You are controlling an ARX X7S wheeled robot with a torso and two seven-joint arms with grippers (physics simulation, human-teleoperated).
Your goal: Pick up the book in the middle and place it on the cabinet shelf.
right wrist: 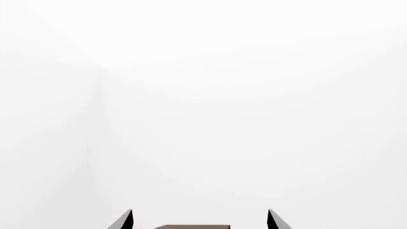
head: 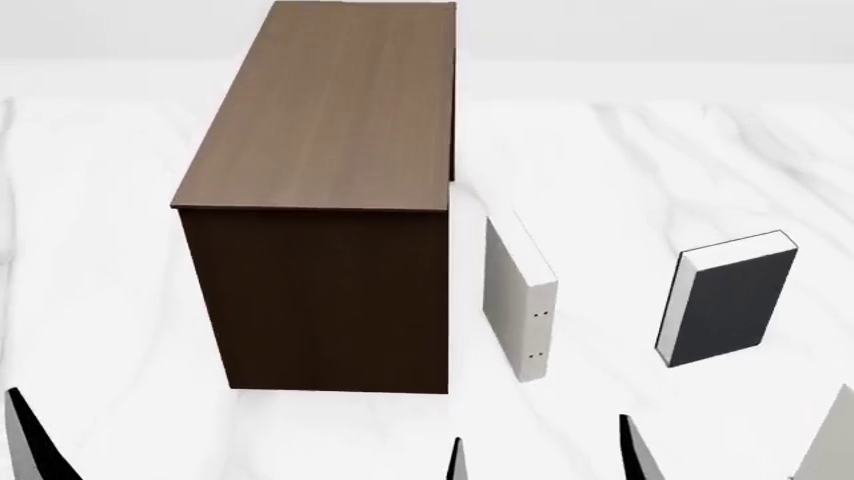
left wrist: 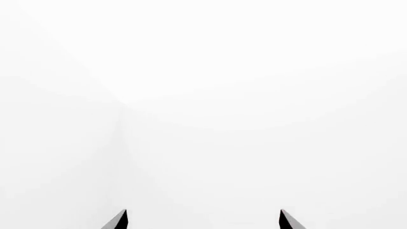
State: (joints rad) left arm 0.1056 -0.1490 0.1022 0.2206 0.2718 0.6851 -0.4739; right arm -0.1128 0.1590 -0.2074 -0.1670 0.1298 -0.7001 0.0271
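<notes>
The book [head: 727,300], dark grey with white page edges, stands upright on the white marble floor at the right of the head view. The cabinet shelf [head: 327,110], tall and dark brown with a lighter flat top, stands at centre left. My right gripper [head: 545,458] is open at the bottom edge, nearer than the book and to its left; in its wrist view the gripper [right wrist: 200,220] holds nothing, with a strip of the cabinet shelf [right wrist: 190,227] below it. My left gripper [left wrist: 203,220] is open and empty, facing blank white. One of its fingertips [head: 24,440] shows at the lower left.
A pale off-white book [head: 518,295] stands upright just right of the cabinet's front corner, between the cabinet and the dark book. Another pale book's edge [head: 830,440] shows at the bottom right corner. White marble floor [head: 641,170] stretches behind the books.
</notes>
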